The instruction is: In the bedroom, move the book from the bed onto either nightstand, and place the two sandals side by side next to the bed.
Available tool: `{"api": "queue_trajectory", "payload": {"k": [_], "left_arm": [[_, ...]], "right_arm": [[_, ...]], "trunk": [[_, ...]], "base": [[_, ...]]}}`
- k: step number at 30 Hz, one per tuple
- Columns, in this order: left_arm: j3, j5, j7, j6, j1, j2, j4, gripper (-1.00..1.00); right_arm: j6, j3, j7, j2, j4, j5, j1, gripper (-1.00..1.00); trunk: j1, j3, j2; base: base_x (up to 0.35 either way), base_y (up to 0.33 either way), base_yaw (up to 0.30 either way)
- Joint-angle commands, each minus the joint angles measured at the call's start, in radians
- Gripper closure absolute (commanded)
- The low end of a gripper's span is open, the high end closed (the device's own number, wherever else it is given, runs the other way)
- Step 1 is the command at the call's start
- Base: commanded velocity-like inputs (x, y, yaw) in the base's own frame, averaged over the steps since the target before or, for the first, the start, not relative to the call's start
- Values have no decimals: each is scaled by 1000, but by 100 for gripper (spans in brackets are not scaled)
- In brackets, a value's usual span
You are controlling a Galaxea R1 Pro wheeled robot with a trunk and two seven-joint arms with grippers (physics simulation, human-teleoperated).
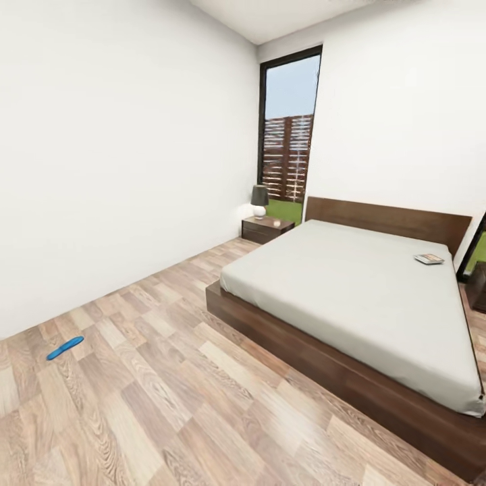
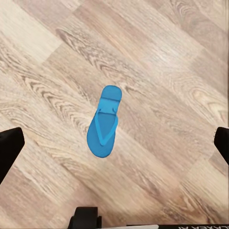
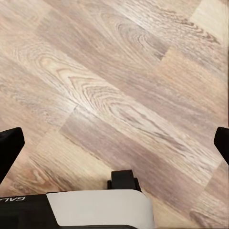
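Blue sandal (image 2: 104, 123) below spread left claw (image 2: 114, 143)

My head camera looks forward and slightly down across the bedroom from well back, taking in the plank floor (image 1: 169, 378), the bed (image 1: 351, 297) at the right and the window (image 1: 289, 135) in the far corner. My left wrist camera faces straight down at the floor from fairly near, its two dark fingers (image 2: 9, 148) at the frame's edges and a sandal (image 2: 105, 123) centred between them. My right wrist camera looks down the same way at the boards (image 3: 119, 86), so all three views share only the floor.
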Motion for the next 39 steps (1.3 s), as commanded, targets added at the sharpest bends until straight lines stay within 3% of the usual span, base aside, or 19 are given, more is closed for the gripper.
{"api": "queue_trajectory", "payload": {"k": [1, 31, 39], "left_arm": [[2, -1, 0, -2, 0, 0, 0, -100], [3, 0, 0, -2, 0, 0, 0, -100], [3, 0, 0, -2, 0, 0, 0, -100]], "right_arm": [[-2, -1, 0, 0, 0, 0, -1, -100], [-2, -3, 0, -2, 0, -1, -1, -100], [-2, -4, 2, -5, 2, -3, -1, -100]], "trunk": [[0, -1, 0], [0, -1, 0], [0, -1, 0]], "base": [[0, 0, -231], [0, 0, -223], [0, 0, -55]]}}
